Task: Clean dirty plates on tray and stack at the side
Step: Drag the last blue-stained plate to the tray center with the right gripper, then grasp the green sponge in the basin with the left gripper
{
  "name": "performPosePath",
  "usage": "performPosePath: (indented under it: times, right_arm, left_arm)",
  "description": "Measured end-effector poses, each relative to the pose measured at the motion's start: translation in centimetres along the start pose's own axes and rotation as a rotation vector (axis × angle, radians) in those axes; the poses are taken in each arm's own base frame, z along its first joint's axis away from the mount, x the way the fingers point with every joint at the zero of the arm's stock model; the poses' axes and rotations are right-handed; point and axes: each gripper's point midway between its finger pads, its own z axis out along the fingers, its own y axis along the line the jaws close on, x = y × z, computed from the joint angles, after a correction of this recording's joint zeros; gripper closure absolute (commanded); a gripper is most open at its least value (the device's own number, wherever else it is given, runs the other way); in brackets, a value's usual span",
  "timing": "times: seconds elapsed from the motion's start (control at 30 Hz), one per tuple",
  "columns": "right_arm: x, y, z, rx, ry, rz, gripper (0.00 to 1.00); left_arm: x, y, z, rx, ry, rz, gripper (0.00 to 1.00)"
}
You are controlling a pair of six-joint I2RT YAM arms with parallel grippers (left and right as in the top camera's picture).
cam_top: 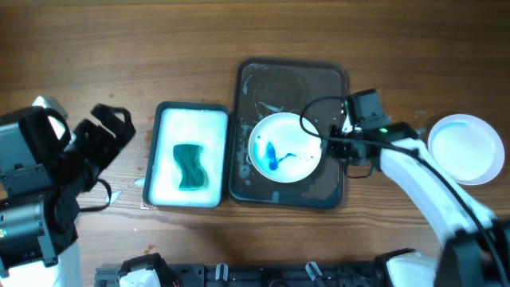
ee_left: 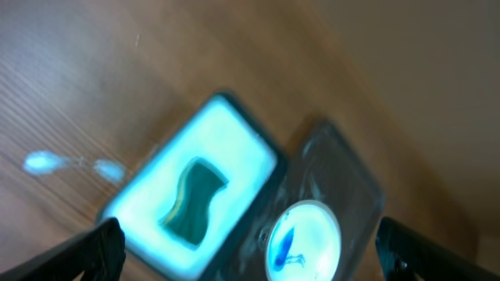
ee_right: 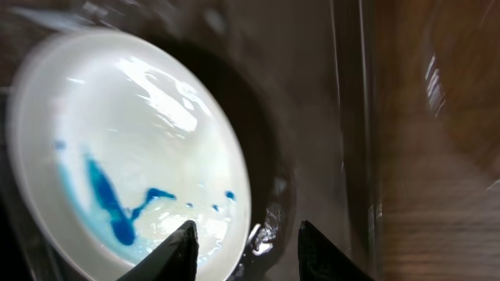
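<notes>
On the tray (cam_top: 331,80), our right gripper (ee_right: 246,248) stands part-spread astride the rim of the smeared plate (cam_top: 285,147) — readying a pinch, we judge; left of the tray, our left gripper (ee_left: 254,251) gapes wide.

The wooden worktop (cam_top: 239,32) is carrying three things in a row. A dark grey tray (cam_top: 323,80) is lying near the middle, and a smaller white tray (cam_top: 191,112) is sitting just beside it on the left, their rims nearly touching. A clean white plate (cam_top: 466,149) is resting off to the right, apart from both trays. A small wet streak (cam_top: 119,191) is glistening on the bare wood by the white tray's left edge
</notes>
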Motion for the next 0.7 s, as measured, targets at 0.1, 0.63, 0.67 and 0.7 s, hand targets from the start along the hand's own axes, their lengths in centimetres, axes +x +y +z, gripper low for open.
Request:
performPosePath:
  times: [0.1,0.63,0.67,0.7]
  right_arm:
    - [-3.3,2.3,-6.3,-0.064,-0.232,-0.205,0.57]
    - [-2.6,1.8,-6.3,-0.036,-0.202,-0.264,0.56]
    - [-2.5,1.7,-6.2,-0.034,-0.198,-0.262,0.56]
    - [-2.4,1.7,-6.2,-0.034,-0.195,-0.262,0.56]
  left_arm:
    - [4.9,2.0,1.1,-0.115,0.257,0.029,0.23]
    - [21.7,9.4,20.6,-0.510,0.731,0.317,0.96]
    - [21.9,9.4,21.0,-0.518,0.722,0.324,0.96]
    - [21.9,9.2,21.3,-0.510,0.713,0.323,0.96]
